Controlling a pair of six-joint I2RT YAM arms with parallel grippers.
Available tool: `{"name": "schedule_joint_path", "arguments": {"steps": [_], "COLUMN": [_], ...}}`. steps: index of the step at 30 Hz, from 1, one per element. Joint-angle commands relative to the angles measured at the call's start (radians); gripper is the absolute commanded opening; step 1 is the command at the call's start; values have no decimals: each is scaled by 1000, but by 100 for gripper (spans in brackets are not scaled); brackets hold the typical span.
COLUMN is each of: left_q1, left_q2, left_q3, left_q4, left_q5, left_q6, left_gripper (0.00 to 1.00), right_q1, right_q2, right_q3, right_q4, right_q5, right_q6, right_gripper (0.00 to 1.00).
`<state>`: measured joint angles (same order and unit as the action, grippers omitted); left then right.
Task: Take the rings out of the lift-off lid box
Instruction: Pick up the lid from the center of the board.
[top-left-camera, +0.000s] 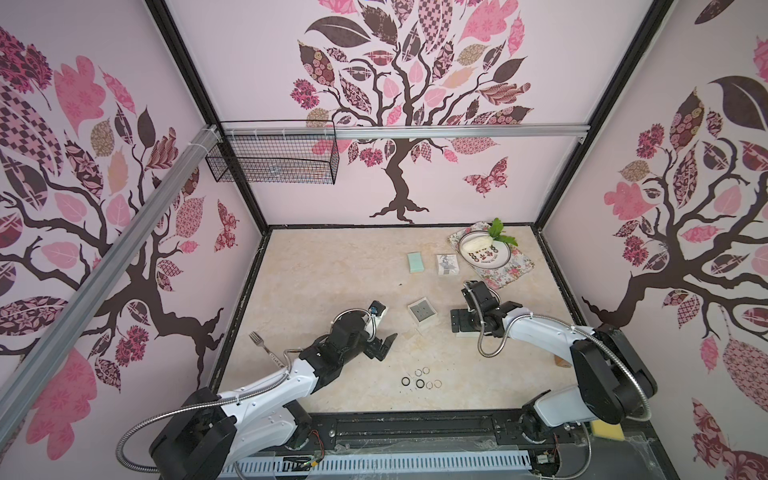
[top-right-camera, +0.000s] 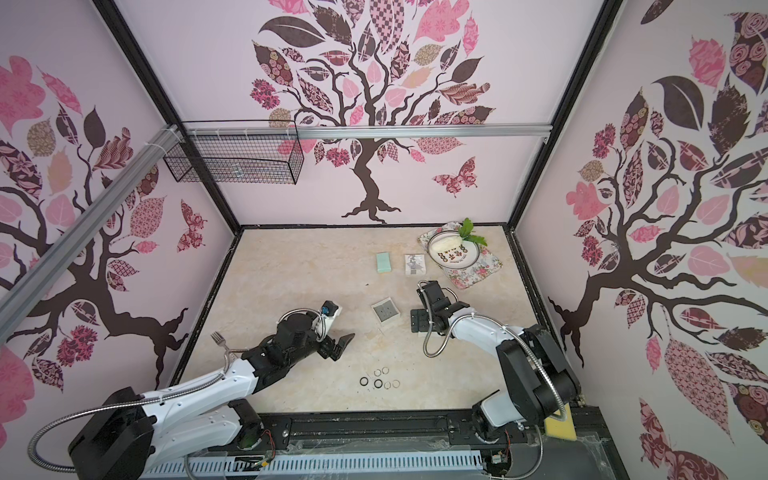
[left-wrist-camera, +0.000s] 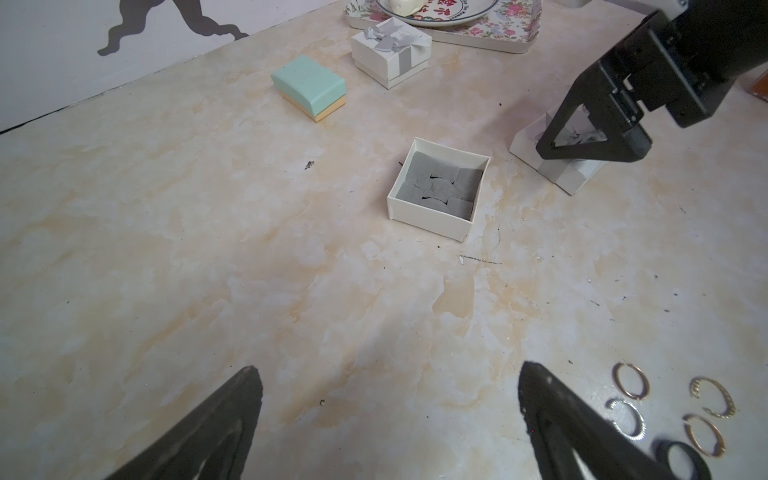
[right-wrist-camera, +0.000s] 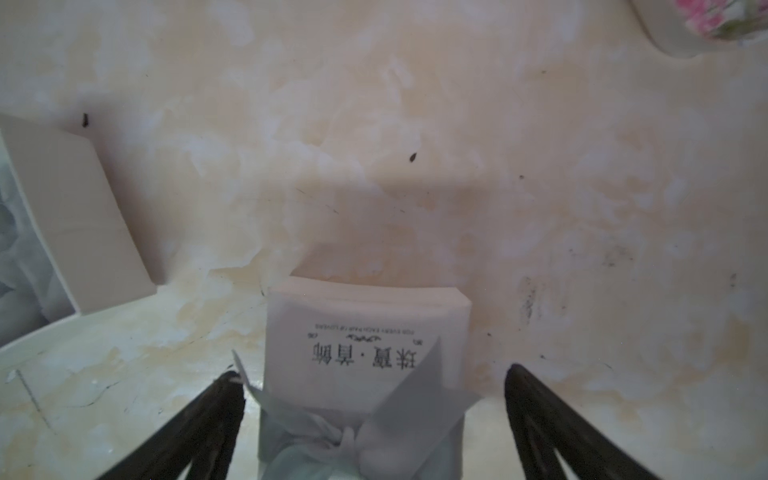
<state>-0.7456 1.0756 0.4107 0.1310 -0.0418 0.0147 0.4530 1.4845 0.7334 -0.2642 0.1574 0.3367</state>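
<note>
Six rings (top-left-camera: 420, 379) out on desk (top-left-camera: 332, 270), box (left-wrist-camera: 428, 222) empty; left claw (left-wrist-camera: 388, 368), right claw (right-wrist-camera: 372, 372) spread wide, holding nothing. You don't look done.

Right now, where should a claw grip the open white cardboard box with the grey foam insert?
Probably from straight above, the open left claw straddling two opposite outer walls of the open white cardboard box. It sits flat and upright with bare marbled table on every side. The grey foam insert fills the inside, leaving little room for a rim pinch.
</note>
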Motion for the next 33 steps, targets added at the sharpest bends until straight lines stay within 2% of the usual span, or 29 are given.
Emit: {"name": "schedule_joint_path", "arguments": {"steps": [1,5,7,9,12,20,25,33], "left_q1": [4,5,4,4,6,7,8,7], "left_q2": [-15,-13,-15,-16,-21,-30,-20,-17], "left_q3": [-3,-3,-3,-3,-6,-7,-1,4], "left_q4": [5,5,6,6,5,1,0,-2], "left_q5": [-5,-4,-5,-5,-8,-9,-5,4], "left_q6": [2,4,4,5,7,10,13,10], "left_gripper": [98,98,98,98,98,98,98,98], "right_q1": [2,2,1,0,2,9,43,121], "right_q2": [50,97,113,129,141,76,9,123], "right_q3": [53,81,85,94,105,150,227,356], "right_q4": [0,-15,-13,-17,-29,-103,-136,-112], "right_q5": [-40,-59,-66,-71,-80,-72,-124,-237], "right_q6": [10,11,11,9,5,-74,-207,-339], "right_gripper": [99,97,91,79,72,71,74,75]}}
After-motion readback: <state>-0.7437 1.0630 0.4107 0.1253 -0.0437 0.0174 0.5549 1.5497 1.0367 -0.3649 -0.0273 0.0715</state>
